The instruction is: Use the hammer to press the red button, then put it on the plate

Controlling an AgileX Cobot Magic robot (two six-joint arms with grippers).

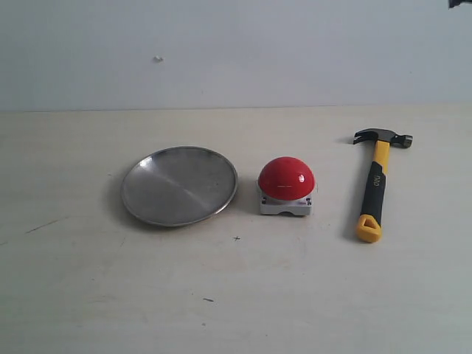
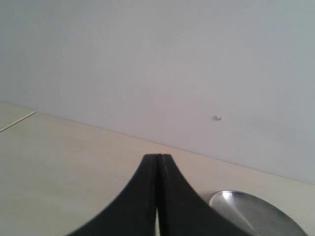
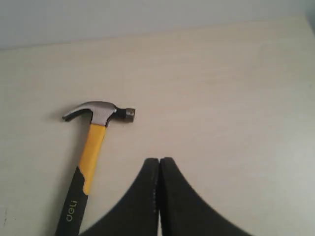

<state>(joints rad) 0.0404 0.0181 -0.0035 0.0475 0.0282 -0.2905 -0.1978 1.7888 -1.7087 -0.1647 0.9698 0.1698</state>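
Note:
The hammer point(image 1: 374, 185) lies flat on the right of the table, dark head toward the wall, yellow looped end toward the front. The red button point(image 1: 286, 178) sits mid-table on its grey base. Left of it rests the silver plate point(image 1: 179, 184). Only the edge of my right gripper shows in the exterior view. In the right wrist view my right gripper point(image 3: 159, 160) is shut and empty, beside the hammer point(image 3: 91, 149) and apart from it. My left gripper point(image 2: 157, 156) is shut on nothing, with the plate's rim point(image 2: 256, 211) off to one side.
A pale wall point(image 1: 236, 51) stands behind the table. Small dark marks point(image 1: 236, 238) dot the tabletop in front of the button. A dark bit of my right gripper pokes in at the top right corner.

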